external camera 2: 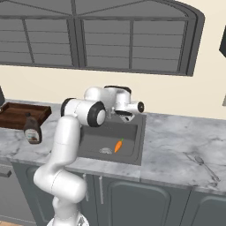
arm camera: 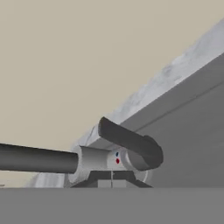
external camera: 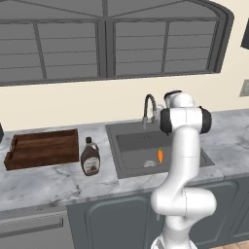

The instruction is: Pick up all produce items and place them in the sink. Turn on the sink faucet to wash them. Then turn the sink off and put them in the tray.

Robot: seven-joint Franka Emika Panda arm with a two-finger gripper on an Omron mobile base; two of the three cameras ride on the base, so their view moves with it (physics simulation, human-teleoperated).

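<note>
Carrot (external camera: 160, 155) lies in the sink (external camera: 127, 140) beside the drain, my tool (arm camera: 112, 181) is fully closed on nothing right at the faucet (external camera: 149, 110) base, so next: nudge its lever (arm camera: 129, 141) for water.

Two base cameras cover the counter from behind the arm; the hand camera sits tight against the tap.

The left base view looks forward and down from behind-left, arm at lower right, sink (external camera: 127, 146) at centre, tray (external camera: 43, 149) at left. The right base view looks from behind-right, arm at lower left, sharing the same sink (external camera 2: 132, 142), carrot (external camera 2: 118, 145), tray (external camera 2: 17, 114) and window. The hand view, rolled, is very near the faucet (arm camera: 127, 142) base, facing the wall.
</note>
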